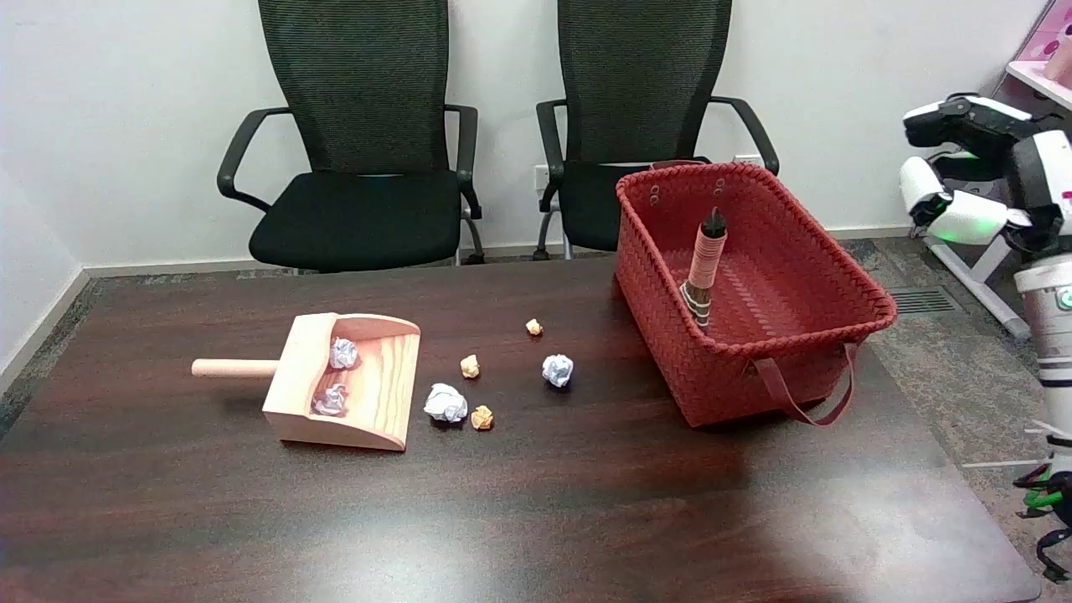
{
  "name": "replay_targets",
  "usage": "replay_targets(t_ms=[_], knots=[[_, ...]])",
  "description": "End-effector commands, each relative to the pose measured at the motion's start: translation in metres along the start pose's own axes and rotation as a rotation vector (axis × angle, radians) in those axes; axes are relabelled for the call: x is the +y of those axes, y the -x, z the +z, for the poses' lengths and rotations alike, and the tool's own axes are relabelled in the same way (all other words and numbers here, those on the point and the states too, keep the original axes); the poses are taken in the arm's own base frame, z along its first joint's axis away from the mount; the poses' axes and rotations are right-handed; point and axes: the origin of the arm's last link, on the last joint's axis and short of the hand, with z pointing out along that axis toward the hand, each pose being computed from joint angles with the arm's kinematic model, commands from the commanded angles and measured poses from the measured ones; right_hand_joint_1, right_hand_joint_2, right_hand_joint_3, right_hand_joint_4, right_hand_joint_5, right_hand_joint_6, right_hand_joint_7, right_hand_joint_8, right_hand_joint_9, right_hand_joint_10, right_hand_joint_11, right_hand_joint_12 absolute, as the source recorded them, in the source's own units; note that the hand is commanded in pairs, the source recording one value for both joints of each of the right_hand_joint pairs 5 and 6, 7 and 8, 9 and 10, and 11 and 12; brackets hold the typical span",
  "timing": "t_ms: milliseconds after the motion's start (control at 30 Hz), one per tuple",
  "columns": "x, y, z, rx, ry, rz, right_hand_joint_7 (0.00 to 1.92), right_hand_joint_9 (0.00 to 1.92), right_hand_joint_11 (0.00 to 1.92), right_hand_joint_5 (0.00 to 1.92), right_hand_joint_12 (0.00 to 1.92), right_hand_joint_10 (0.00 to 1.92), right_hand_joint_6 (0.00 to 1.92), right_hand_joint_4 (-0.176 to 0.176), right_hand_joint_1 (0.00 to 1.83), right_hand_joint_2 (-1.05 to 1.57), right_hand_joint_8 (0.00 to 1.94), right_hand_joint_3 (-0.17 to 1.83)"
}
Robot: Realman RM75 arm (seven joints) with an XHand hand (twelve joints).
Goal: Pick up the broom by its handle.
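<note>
The broom [705, 272] stands tilted inside the red woven basket [871, 306] at the right of the frame, its handle pointing up toward the far rim and its lower end hidden behind the near wall. The right hand [950, 172] is at the far right edge, raised in the air and well apart from the basket; its fingers look loosely apart and hold nothing. The main risk, I think, is that the hand strikes the basket's rim while going in and pushes the whole basket, or knocks the leaning broom flat, where the walls would block a grip. In the middle of the frame lie small paper balls [445, 403] and at the left a wooden dustpan [352, 381]; these are not in the way. Two black chairs [360, 167] stand behind the table [536, 519].
</note>
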Motion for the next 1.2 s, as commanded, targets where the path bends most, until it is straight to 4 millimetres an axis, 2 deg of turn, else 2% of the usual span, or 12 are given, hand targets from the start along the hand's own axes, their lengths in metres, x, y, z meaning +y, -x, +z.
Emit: replay_targets(t_ms=[33,267,433,600,767,933,1067,1200], knots=[[0.01,-0.024,-0.016,0.014,-0.02,-0.171,0.73,0.69,1.22,0.73,1.22,0.69,0.73,-0.176,0.88,0.53,0.73,1.2],[0.014,-0.025,-0.014,-0.006,-0.014,-0.109,0.69,0.65,1.2,0.69,1.2,0.65,0.69,-0.176,0.88,0.51,0.69,1.19],[0.014,-0.019,-0.017,-0.027,-0.004,-0.067,0.69,0.65,1.2,0.69,1.2,0.65,0.69,-0.176,0.88,0.51,0.69,1.18],[0.004,0.004,-0.016,-0.115,-0.025,0.027,0.68,0.65,1.19,0.68,1.19,0.65,0.68,-0.176,0.89,0.4,0.68,1.19],[-0.012,0.035,-0.017,-0.218,-0.02,0.171,0.65,0.63,1.15,0.65,1.15,0.63,0.65,-0.176,0.9,0.25,0.65,1.13],[-0.02,0.065,-0.013,-0.331,0.026,0.28,0.58,0.59,1.07,0.58,1.07,0.59,0.58,-0.176,0.9,0.06,0.58,1.08],[-0.031,0.084,-0.004,-0.422,0.014,0.385,0.44,0.54,0.9,0.44,0.9,0.54,0.44,-0.176,0.88,-0.05,0.44,0.93],[-0.037,0.093,-0.004,-0.446,0.014,0.468,0.34,0.51,0.76,0.34,0.76,0.51,0.34,-0.138,0.85,-0.09,0.34,0.82]])
